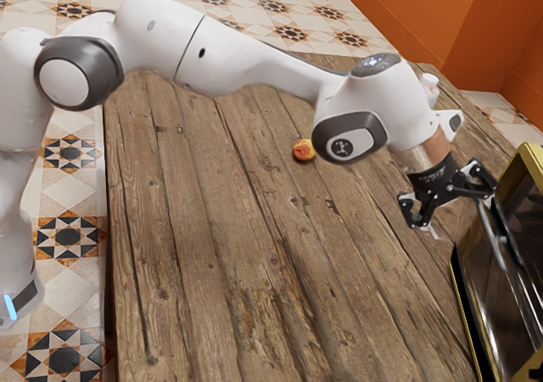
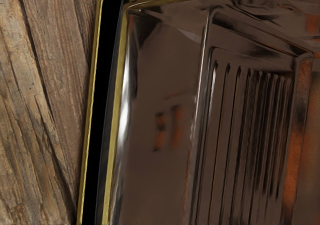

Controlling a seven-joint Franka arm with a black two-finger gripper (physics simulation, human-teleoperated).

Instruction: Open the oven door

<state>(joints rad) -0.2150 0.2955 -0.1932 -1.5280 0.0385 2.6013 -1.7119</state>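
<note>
The fingers (image 1: pixel 461 210) are spread and empty — the door (image 1: pixel 507 318) beside them looks closed, so grasping and pulling remain.

Brown plank tbl (image 1: pixel 195 229) has worn grain. Tile flr (image 1: pixel 74 282), cream w/ blk & orange stars, runs beside & beyond tbl; orange wall (image 1: pixel 411 13) stands past tbl's far corner.
</note>
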